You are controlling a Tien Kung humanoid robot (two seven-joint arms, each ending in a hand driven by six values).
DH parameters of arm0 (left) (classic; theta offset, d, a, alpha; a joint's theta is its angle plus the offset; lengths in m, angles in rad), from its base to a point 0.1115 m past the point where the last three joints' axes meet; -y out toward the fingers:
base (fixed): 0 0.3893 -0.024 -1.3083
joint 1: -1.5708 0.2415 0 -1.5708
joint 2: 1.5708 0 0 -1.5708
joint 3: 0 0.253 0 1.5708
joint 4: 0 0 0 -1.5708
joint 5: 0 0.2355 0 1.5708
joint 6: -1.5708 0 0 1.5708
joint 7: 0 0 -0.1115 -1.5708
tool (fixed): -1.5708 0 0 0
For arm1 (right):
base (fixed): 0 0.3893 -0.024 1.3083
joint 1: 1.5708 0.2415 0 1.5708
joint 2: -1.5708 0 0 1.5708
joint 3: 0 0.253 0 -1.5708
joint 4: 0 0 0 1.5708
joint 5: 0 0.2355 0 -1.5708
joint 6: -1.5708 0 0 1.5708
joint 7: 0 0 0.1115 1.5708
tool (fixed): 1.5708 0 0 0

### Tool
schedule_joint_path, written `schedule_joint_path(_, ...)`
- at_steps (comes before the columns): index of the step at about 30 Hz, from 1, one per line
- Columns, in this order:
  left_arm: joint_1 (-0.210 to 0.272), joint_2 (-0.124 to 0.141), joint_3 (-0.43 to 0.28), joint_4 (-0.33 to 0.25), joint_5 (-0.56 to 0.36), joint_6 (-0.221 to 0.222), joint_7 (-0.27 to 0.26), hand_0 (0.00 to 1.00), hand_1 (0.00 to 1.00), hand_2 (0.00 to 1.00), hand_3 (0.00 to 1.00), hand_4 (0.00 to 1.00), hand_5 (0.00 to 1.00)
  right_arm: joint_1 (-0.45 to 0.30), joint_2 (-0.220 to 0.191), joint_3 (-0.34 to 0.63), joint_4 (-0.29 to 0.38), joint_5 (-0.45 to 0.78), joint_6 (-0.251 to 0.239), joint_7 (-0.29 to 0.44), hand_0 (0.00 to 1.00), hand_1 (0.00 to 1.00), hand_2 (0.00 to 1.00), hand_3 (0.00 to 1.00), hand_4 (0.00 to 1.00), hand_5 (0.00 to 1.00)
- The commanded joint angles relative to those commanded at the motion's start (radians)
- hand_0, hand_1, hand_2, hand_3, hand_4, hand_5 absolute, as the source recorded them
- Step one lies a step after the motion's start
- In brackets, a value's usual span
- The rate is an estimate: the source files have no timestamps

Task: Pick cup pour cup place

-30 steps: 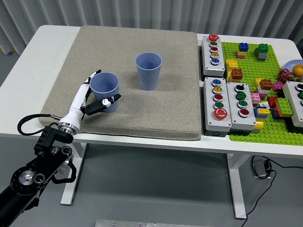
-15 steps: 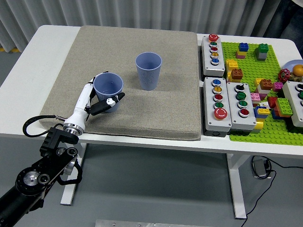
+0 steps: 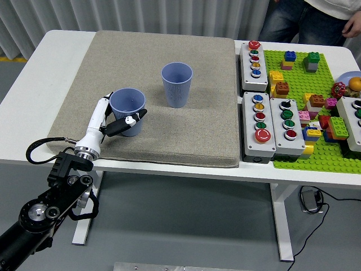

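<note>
Two blue ribbed cups are on the beige mat (image 3: 186,130). The nearer cup (image 3: 128,110) is upright at the mat's left front, and my left hand (image 3: 113,116) is shut on it, white fingers behind it and a dark thumb across its front. The second cup (image 3: 176,84) stands upright in the mat's middle, apart from the hand and to its upper right. The inside of both cups looks empty from here. My right hand does not show.
Grey button boxes (image 3: 264,116) line the mat's right edge. A green baseplate (image 3: 304,158) with several toy bricks fills the far right. A person (image 3: 316,17) stands at the table's far right side, hands off the table.
My left hand carried the held cup slightly right. A person has come into view at the top right.
</note>
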Motion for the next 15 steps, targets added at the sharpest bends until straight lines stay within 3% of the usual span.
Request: schedule_joint_path(15,-0.002,0.016,-0.010,-0.051,0.077,0.007,-0.001,0.587,0.540,0.582,0.642,0.902,0.355,-0.006,-0.001,0.003,0.000,0.000,0.001,0.001,0.692,0.661,0.602,0.598,0.002,0.253)
